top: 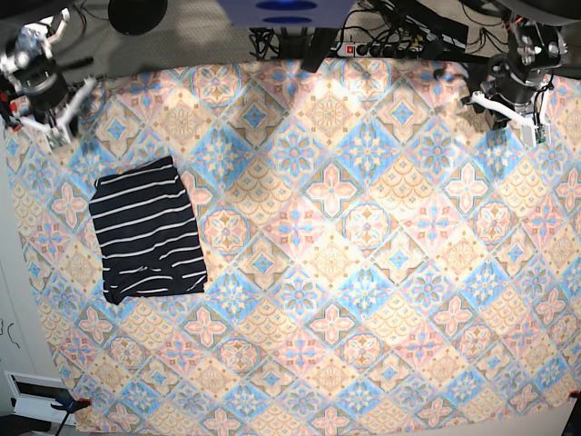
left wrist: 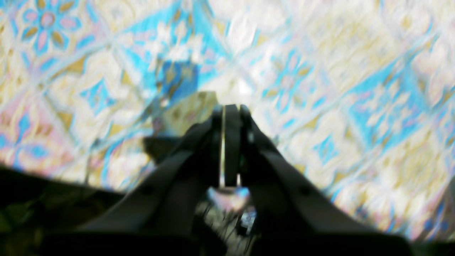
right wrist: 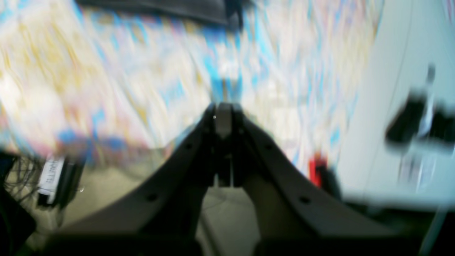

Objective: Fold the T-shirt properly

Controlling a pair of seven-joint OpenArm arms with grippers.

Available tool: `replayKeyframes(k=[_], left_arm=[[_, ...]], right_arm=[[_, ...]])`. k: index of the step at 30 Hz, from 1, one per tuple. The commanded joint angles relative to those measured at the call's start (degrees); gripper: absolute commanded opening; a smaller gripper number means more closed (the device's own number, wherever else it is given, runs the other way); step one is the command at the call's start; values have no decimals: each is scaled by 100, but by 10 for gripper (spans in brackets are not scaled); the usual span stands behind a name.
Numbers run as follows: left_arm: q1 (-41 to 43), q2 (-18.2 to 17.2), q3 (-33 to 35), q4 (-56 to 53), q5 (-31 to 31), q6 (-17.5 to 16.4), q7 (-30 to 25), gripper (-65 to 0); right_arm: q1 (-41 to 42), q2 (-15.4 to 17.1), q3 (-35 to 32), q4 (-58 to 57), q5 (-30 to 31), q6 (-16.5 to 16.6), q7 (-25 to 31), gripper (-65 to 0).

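Floral-tile tablecloth (top: 327,272), pastel blue, pink and yellow, covers the table in base view. T-shirt (top: 150,232), near-black with thin white stripes, sits at image left, folded into a compact, roughly four-sided bundle. Bottom edge slightly rumpled, fabric lying flat on the cloth. Right end effector (top: 62,127) is up at upper left, above the shirt's far end and apart from it. Left end effector (top: 519,127) is at upper right, well apart from the shirt. Blue object, partly cut off, at top centre.

Left wrist view: blurry. Left end effector clenched, fingers together with just a thin bright slit between them. Nothing gripped. Patterned cloth behind, dark shadow beside the fingers. Shirt not identifiable here. Dark area with clutter past the cloth's edge at the bottom.

Right wrist view: also blurry. Right end effector clenched, fingertips meeting, nothing gripped. Dark edge of the T-shirt at the top of the view, apart from the fingertips. White surface on the right side, with a black-and-silver item (right wrist: 423,121) on it, too blurred to name. Red-and-black object (right wrist: 321,172) near the cloth's edge. Small white-and-black item (right wrist: 53,177) at lower left, also too blurred to name.
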Motion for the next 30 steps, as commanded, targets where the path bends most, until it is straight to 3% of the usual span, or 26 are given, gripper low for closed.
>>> replayKeyframes(k=[1,5,15,21,30], left_arm=[[178,-40,-36,96,-35,12,-19,-650],[600,-40,-36,96,-18,12,-36,-650],[1400,-31,-10,-230,-18,3,-28,-650],[1426,-49,272,-1372,9,3,-115,-650],[934,-268,1441,-3377,26,3,-1285,-650]], right_arm=[[-241,50,196,73,218,-18,93,-648],[-1023,-196,688,29,745,-18,93,-648],[-1973,-768,926,-674,789,-18,102,-648],[-1973,-768,917,-1632,789,-18,137,-648],[-1217,-768,688,-3215,772,-18,146,-648]])
